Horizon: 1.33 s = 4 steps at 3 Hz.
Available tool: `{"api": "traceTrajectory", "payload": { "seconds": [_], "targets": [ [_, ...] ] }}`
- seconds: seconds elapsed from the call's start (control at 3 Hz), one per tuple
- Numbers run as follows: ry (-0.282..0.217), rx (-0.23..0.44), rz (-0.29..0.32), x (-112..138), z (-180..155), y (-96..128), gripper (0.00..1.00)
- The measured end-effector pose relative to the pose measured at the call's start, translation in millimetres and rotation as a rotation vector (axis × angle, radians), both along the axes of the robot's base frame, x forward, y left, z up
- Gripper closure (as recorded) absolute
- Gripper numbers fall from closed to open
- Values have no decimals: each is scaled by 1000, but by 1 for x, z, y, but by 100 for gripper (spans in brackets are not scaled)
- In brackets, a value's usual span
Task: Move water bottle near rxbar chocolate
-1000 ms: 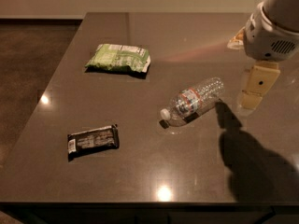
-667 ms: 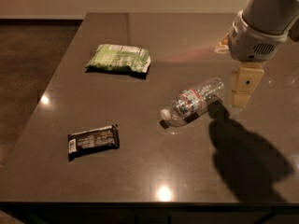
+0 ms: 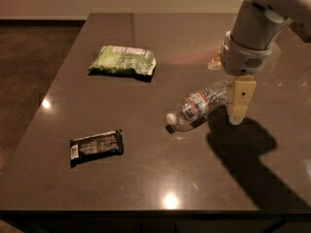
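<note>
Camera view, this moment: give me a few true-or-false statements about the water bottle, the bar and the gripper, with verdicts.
1. The water bottle lies on its side on the table. True.
2. The bottle touches the rxbar chocolate. False: they lie well apart, with the bar to the left.
3. The gripper is at the bottle's base end, opposite the cap. True.
4. The green snack bag lies nearer the front edge than the bar. False: it lies farther back.

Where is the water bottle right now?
In the camera view, the bottle lies on its side right of centre on the table, cap pointing roughly toward the rxbar, its base beside the end effector.
</note>
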State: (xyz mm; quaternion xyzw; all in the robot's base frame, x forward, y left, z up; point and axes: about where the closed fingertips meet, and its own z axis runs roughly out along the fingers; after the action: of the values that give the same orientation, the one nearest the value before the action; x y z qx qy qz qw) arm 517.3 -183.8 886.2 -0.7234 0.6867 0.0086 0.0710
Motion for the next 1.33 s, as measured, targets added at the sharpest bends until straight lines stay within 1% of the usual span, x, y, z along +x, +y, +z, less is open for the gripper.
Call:
{"api": "traceTrajectory", "payload": {
  "seconds": [0.33, 0.67, 1.0, 1.33],
  "targets": [
    [27, -9, 34, 3, -12, 4, 18],
    [42, 4, 48, 3, -16, 13, 49],
    [39, 29, 55, 1, -11, 24, 73],
    [19, 93, 43, -16, 12, 47, 96]
  ]
}}
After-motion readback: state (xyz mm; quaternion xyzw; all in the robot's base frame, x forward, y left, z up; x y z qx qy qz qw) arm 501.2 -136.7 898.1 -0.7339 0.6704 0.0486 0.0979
